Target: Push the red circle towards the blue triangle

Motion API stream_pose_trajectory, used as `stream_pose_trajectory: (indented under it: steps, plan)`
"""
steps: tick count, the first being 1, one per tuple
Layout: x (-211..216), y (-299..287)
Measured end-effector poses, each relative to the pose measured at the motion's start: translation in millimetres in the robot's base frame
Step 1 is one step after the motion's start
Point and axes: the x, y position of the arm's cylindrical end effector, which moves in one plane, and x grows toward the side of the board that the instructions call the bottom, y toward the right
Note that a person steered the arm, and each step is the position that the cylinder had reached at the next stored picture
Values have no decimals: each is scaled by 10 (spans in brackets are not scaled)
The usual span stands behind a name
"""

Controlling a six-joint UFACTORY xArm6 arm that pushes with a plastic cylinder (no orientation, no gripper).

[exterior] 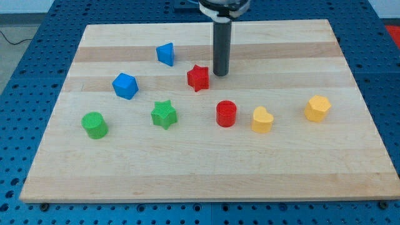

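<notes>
Nearest you, green circle (95, 125); red circle (226, 114) sits well below my tip (220, 74); blue triangle (165, 54) upper-left. You see no fingers.

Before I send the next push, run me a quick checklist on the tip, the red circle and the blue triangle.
1. My tip visible: ok.
2. Tip behind red circle for the push: not ok; it stands toward the view's top, beside the red star.
3. Tip touching red star: no.
4. Blue triangle in view: ok.
5. Straight path clear: not ok; red star lies between.
</notes>
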Motion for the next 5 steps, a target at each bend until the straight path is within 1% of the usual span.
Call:
stream_pose_trajectory:
  steps: [1, 2, 3, 4, 5]
  plan:
    - [446, -10]
    - [755, -16]
    - [1011, -16]
    - [1120, -31]
    - [1221, -664]
